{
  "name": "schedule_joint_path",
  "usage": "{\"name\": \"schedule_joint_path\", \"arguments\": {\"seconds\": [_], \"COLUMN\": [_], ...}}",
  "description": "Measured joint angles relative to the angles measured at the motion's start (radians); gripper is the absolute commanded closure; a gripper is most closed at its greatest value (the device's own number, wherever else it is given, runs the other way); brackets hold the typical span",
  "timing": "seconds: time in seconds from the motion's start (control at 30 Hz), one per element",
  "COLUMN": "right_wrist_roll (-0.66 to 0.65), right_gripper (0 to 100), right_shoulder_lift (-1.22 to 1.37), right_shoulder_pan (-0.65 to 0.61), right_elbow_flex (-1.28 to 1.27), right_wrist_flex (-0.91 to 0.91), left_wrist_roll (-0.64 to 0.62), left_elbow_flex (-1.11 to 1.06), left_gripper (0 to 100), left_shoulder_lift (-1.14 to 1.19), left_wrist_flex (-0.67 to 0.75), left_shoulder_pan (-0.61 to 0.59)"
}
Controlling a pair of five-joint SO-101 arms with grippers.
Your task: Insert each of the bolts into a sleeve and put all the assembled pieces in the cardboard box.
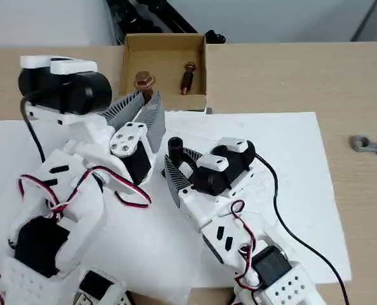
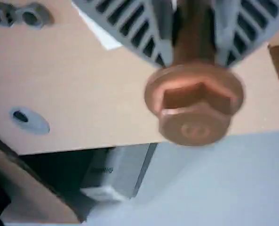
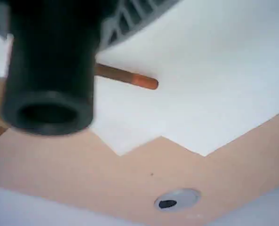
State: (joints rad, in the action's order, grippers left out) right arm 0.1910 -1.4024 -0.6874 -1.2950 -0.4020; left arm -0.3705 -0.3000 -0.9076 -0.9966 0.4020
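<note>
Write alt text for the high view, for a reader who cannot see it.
The left gripper holds a copper bolt at the front wall of the cardboard box, while the right gripper holds a black sleeve above the white sheet. What looks like a sleeved bolt lies in the box.

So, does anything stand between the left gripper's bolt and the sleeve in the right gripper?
Nothing visible does. The bolt sits in the left gripper by the box, the sleeve in the right gripper nearby, with bare white sheet below the gap.
</note>
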Motion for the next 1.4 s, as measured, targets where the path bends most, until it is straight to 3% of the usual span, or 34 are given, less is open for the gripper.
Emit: {"name": "schedule_joint_path", "arguments": {"seconds": [0.37, 1.4], "right_wrist_roll": [0.0, 0.0], "right_gripper": [99.4, 99.5], "right_shoulder_lift": [0.0, 0.002], "right_shoulder_pan": [0.0, 0.0], "right_elbow_flex": [0.0, -0.002], "right_wrist_flex": [0.002, 0.0], "left_wrist_roll": [0.0, 0.052], "left_elbow_flex": [-0.075, -0.219], "left_gripper": [100, 100], "left_shoulder_lift": [0.0, -0.006], "left_wrist_flex": [0.014, 0.127], "left_shoulder_pan": [0.084, 0.061]}}
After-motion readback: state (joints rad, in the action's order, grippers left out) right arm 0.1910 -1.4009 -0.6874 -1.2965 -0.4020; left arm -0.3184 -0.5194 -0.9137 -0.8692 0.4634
